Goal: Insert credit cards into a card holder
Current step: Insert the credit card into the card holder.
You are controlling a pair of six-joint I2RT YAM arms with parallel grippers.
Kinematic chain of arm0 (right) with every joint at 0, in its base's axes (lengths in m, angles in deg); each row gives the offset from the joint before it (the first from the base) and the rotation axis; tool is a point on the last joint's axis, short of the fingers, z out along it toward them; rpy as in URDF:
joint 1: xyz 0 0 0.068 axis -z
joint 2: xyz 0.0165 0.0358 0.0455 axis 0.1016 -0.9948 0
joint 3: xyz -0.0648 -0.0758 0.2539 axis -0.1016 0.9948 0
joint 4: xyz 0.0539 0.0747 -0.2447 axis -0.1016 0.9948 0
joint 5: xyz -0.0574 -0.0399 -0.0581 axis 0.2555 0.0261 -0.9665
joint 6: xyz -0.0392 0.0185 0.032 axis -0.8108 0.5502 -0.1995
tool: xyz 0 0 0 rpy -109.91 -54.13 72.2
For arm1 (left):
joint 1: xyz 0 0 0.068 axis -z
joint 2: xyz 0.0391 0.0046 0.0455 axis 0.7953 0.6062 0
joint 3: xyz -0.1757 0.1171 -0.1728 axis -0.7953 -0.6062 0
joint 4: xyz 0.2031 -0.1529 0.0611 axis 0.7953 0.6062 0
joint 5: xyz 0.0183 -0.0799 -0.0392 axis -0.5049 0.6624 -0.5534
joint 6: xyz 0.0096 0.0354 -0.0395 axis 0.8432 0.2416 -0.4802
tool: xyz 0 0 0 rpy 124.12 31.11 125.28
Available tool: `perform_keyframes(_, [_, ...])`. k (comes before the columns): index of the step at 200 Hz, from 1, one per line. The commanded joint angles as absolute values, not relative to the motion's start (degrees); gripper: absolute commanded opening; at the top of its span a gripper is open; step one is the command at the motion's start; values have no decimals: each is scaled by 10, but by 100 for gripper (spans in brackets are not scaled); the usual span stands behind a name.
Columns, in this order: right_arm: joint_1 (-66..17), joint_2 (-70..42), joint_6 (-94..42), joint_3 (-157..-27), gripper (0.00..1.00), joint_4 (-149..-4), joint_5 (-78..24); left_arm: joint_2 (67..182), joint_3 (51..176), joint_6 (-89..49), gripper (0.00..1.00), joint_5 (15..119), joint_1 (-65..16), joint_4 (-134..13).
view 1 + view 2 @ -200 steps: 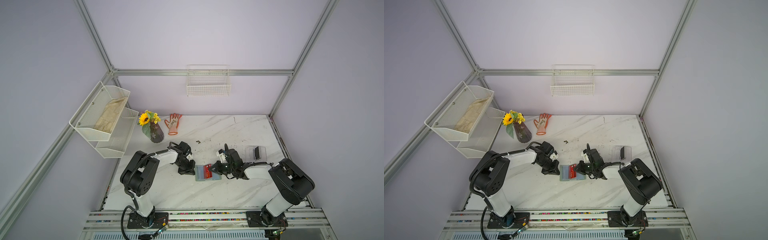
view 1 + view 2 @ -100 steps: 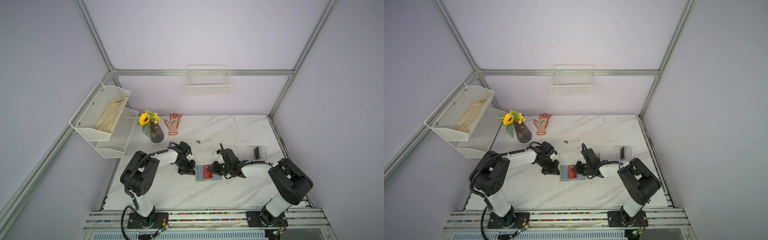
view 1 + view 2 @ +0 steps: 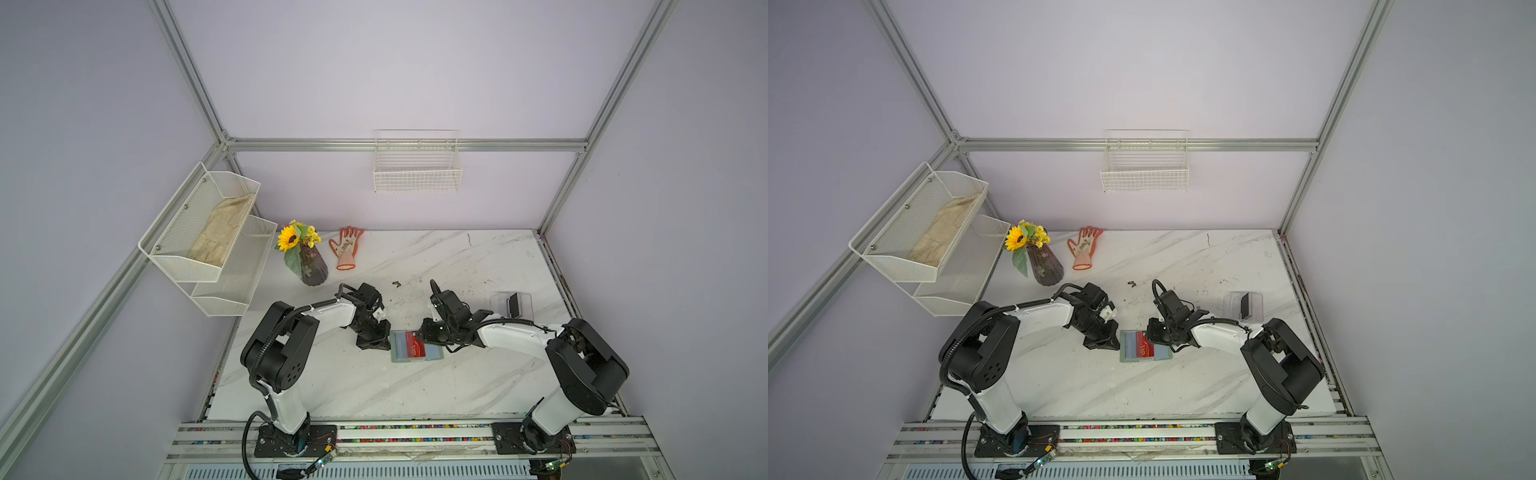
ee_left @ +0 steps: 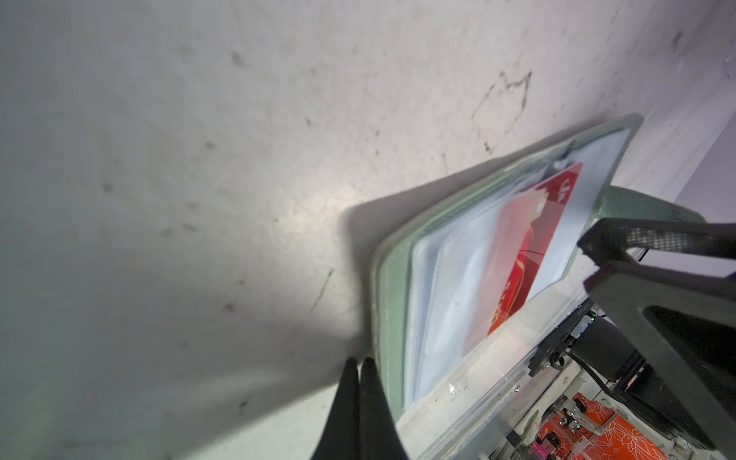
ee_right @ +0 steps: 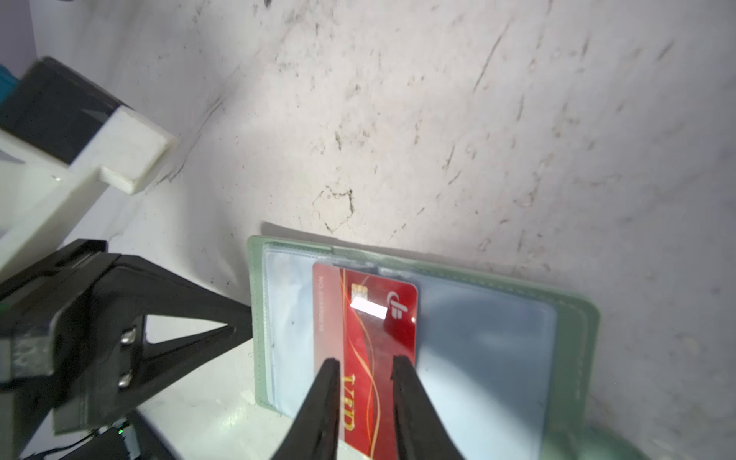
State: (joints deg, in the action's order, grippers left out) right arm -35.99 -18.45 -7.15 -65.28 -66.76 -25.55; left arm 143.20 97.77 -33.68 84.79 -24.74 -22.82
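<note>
The red card [image 5: 370, 326], gold "VIP" on its face, lies flat on the open card holder [image 5: 257, 318]. One long side is tucked under a clear sleeve [image 5: 290, 326], where the red goes milky, and the rest is bare and shiny. The holder lies spread open on the marble table [image 3: 374, 386], in the gap between the two arms. The right gripper [image 5: 365, 360] hangs low over the bare part of the card with its fingers [image 5: 326, 398] a narrow way apart. They straddle the lettering rather than pinch anything, so I'd say it holds nothing. Across from it, the left gripper [image 4: 357, 360] is closed tight with nothing between its tips. It is planted just beside the holder's green edge, and I can't tell whether it touches it. I'd judge the step in hand to be seating this card, and it isn't home yet. The next move calls for the right fingers to bear on the card's free side and slide it flat and square, deeper into the sleeve towards the left gripper. The left one would brace the holder so it doesn't skate. Well off on the right arm's side stands a clear box [image 3: 498, 300] with a dark card [image 3: 514, 303] in it, likely the next one.
</note>
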Motion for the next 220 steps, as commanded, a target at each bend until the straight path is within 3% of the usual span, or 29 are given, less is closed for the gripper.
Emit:
perform_keyframes(1, [-371, -196, -79, -680, 15, -588, -336, 1449, 999, -330, 0, 833, -243, -227])
perform_keyframes(77, [-389, -246, -85, -692, 12, -563, -379, 1453, 1002, -330, 0, 834, -243, -227])
perform_keyframes(220, [-451, -269, -61, -730, 11, -568, -355, 1449, 1009, -333, 0, 837, -243, -226])
